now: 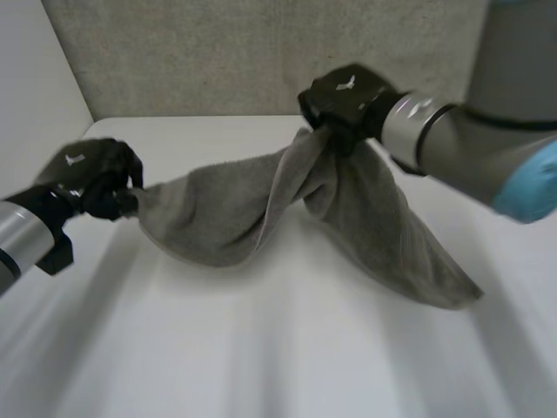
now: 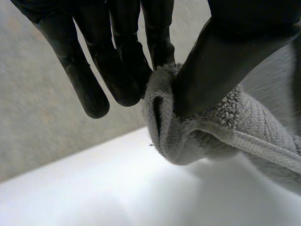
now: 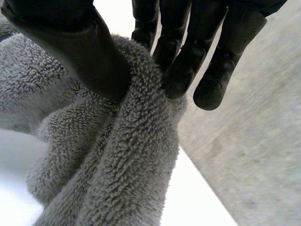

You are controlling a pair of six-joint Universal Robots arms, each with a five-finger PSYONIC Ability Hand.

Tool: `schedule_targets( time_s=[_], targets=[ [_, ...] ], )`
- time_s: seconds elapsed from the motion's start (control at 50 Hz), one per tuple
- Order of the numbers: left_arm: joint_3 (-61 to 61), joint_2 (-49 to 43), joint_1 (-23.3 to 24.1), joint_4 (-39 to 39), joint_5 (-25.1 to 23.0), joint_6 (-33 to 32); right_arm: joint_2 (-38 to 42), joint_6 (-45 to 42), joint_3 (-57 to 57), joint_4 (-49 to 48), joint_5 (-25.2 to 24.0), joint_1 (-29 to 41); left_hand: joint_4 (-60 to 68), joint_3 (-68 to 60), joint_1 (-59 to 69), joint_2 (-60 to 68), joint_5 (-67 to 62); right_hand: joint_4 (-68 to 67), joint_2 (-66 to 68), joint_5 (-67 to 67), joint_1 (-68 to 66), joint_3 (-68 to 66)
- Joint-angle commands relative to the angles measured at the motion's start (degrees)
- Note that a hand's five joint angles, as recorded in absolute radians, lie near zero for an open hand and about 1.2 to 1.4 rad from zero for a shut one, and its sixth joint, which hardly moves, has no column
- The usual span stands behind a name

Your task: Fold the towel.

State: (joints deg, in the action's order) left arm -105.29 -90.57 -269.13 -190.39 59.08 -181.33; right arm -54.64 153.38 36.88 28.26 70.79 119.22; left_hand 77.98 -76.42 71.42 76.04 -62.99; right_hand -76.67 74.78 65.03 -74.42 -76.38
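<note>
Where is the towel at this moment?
In the head view, the towel is strung over the table between the left robot hand, pinching its left end, and the right robot hand, pinching a bunch higher up; its right tail slopes down.

— Anything you can read there?
— Nothing legible for you. Just a small white mark point(image 1: 77, 158) on the back of the left hand point(image 1: 97, 181), same on the right hand point(image 1: 348, 106), unreadable.
</note>
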Motion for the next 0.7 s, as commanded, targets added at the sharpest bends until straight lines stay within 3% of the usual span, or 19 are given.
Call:
schedule_targets(
  time_s=[0.02,0.12,0.2,0.32,0.44,0.54,0.58,0.6,0.64,0.7],
  targets=[
    [4.48,5.40,-3.95,2.39,-0.28,2.03,-11.43,-0.89,1.96,6.62,-1.35,-5.83,2.02,-3.58,8.58,3.96,-7.01,-3.33,5.22,4.97,-5.58,-3.62],
    [6.94,8.04,-6.32,4.15,-1.07,7.48,-15.31,-2.47,2.57,15.21,-7.05,-9.43,2.02,-3.58,8.58,3.96,-7.01,-3.33,5.22,4.97,-5.58,-3.62],
    [6.24,8.30,-5.88,4.50,-6.07,12.04,-15.67,-7.99,6.25,23.05,-13.12,-12.78,2.02,-3.58,8.58,3.96,-7.01,-3.33,5.22,4.97,-5.58,-3.62],
    [4.39,7.51,-5.62,4.24,-8.02,12.67,-14.79,-14.16,10.40,25.70,-14.10,-12.96,2.02,-3.58,8.58,3.96,-7.01,-3.33,5.22,4.97,-5.58,-3.62],
    [7.29,-0.14,-2.10,3.97,-7.14,12.49,-9.43,-17.33,8.29,24.56,-13.83,-12.96,2.02,-3.58,8.58,3.96,-7.01,-3.33,5.22,4.97,-5.58,-3.62],
    [17.31,-6.99,0.89,3.97,-1.95,12.31,-2.22,-13.99,-5.42,18.15,-10.58,-10.77,2.02,-3.58,8.58,3.96,-7.01,-3.33,5.22,4.97,-5.58,-3.62],
    [28.85,-11.72,2.37,4.24,3.90,12.58,2.59,-7.78,-19.85,10.80,-6.21,-7.44,2.02,-3.58,8.58,3.96,-7.01,-3.33,5.22,4.97,-5.58,-3.62],
    [28.92,-11.74,2.38,4.24,3.94,12.58,2.61,-7.75,-19.92,10.76,-6.19,-7.43,2.02,-3.58,8.58,3.96,-7.01,-3.33,5.22,4.97,-5.58,-3.62],
    [41.60,-15.07,3.69,4.15,10.84,13.19,5.41,0.99,-33.40,1.06,-1.99,-6.02,2.02,-3.58,8.58,3.96,-7.01,-3.33,5.22,4.97,-5.58,-3.62],
    [46.58,-15.69,4.31,3.80,14.04,14.16,6.04,6.93,-38.29,-3.47,-0.04,-6.19,2.02,-3.58,8.58,3.96,-7.01,-3.33,5.22,4.97,-5.58,-3.62]
  ],
)
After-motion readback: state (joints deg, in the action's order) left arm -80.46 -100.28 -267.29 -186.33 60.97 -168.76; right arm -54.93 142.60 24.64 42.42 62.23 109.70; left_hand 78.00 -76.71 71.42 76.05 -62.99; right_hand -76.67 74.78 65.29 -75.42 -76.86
